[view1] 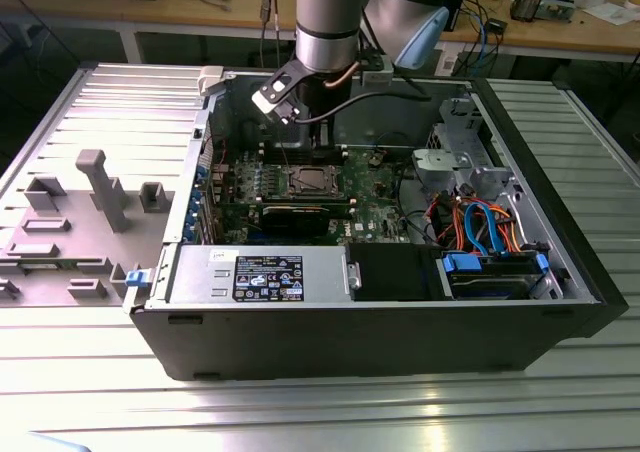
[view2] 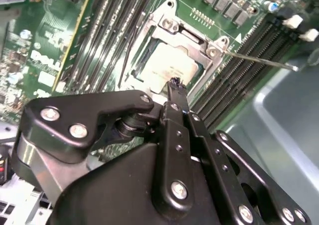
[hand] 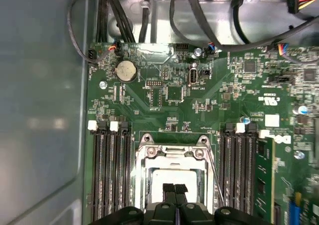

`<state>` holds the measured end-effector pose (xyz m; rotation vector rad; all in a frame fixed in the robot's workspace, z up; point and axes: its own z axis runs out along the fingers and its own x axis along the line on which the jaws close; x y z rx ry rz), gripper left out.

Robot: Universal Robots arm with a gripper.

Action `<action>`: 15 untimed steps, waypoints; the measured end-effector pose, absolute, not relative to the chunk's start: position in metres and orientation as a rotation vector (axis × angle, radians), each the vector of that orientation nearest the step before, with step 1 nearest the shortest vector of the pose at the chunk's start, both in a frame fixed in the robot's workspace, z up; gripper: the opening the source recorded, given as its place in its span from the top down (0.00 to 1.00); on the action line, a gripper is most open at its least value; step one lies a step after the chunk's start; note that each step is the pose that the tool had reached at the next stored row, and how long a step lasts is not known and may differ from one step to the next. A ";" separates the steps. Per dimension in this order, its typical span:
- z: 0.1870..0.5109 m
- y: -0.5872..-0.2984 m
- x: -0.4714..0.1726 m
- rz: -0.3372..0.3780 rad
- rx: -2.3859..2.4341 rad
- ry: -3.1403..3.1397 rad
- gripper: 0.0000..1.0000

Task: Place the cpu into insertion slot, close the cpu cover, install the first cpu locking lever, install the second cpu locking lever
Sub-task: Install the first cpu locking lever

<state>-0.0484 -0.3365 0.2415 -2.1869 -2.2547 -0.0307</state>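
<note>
The arm (view1: 326,12) drops straight down from the top of the exterior view, with the silver-grey wrist (view1: 325,50) held vertical and the tool end pointing down. In the first wrist view the gripper (hand: 175,189) has its two black fingertips (hand: 169,189) pressed side by side — only a hairline seam between them, and nothing pinched in there that I can see. The second wrist view agrees: the fingers (view2: 174,105) run together into one narrow tip, with the linkage bars (view2: 219,155) folded in close behind.
</note>
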 end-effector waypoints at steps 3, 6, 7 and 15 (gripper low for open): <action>0.254 -0.336 -0.048 -0.028 -2.188 -2.256 0.89; 0.255 -0.336 -0.048 -0.029 -2.188 -2.256 0.89; 0.255 -0.336 -0.048 -0.029 -2.188 -2.256 0.89; 0.255 -0.336 -0.048 -0.029 -2.188 -2.256 0.89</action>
